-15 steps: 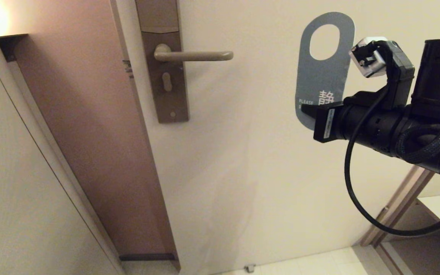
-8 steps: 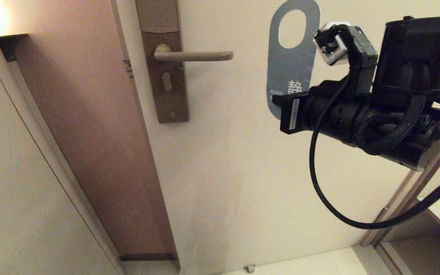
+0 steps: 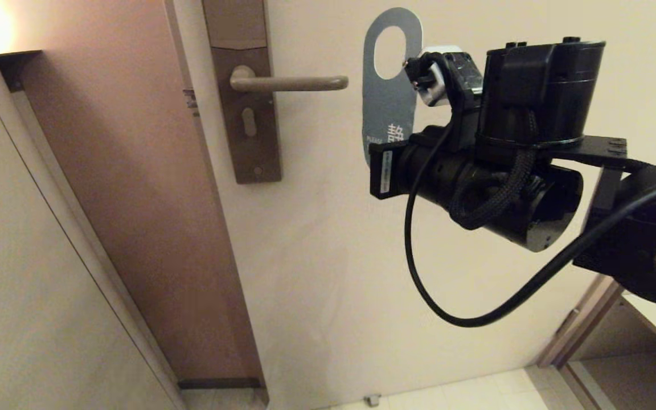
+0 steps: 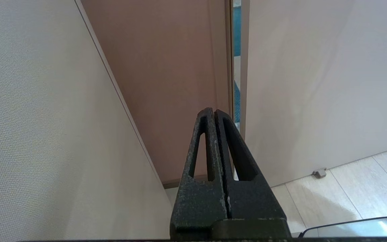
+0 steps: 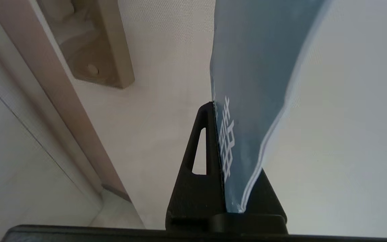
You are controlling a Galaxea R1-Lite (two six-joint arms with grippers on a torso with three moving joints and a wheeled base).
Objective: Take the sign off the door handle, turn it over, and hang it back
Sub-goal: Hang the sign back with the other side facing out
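Sign [image 3: 385, 108] stands upright, its lower end clamped in right end effector [image 5: 221, 141].

The right arm [image 3: 499, 188] is matte black, cylindrical (braided sleeve, looping black cable), with a white label.

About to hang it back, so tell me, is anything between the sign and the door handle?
Nothing visible. The right hand holds the sign upright just beyond the door handle's free tip, with only bare door between its hole and the tip.
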